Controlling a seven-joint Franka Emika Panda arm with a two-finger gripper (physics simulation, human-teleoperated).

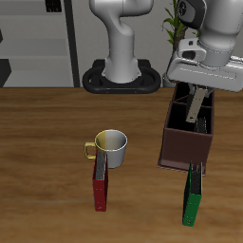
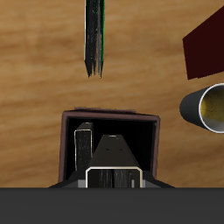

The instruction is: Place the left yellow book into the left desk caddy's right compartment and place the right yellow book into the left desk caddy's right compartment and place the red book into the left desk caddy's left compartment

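My gripper [image 1: 196, 101] hangs over the dark-brown left desk caddy [image 1: 182, 150] and is shut on a thin grey-looking yellow book [image 1: 194, 112], held upright with its lower end inside the caddy. In the wrist view the gripper [image 2: 114, 178] holds this book [image 2: 112, 156] in the caddy's [image 2: 109, 115] end compartment, the one nearest the table's front edge. The other yellow book [image 2: 84, 147] stands beside it in the same compartment. The red book [image 1: 100, 182] stands on edge in front of the mug, and shows in the wrist view [image 2: 206, 48].
A green book [image 1: 193, 196] stands on edge just in front of the caddy, near the table's front edge; it also shows in the wrist view [image 2: 94, 35]. A pale mug [image 1: 111, 145] with a yellow handle stands behind the red book, seen too in the wrist view [image 2: 208, 107].
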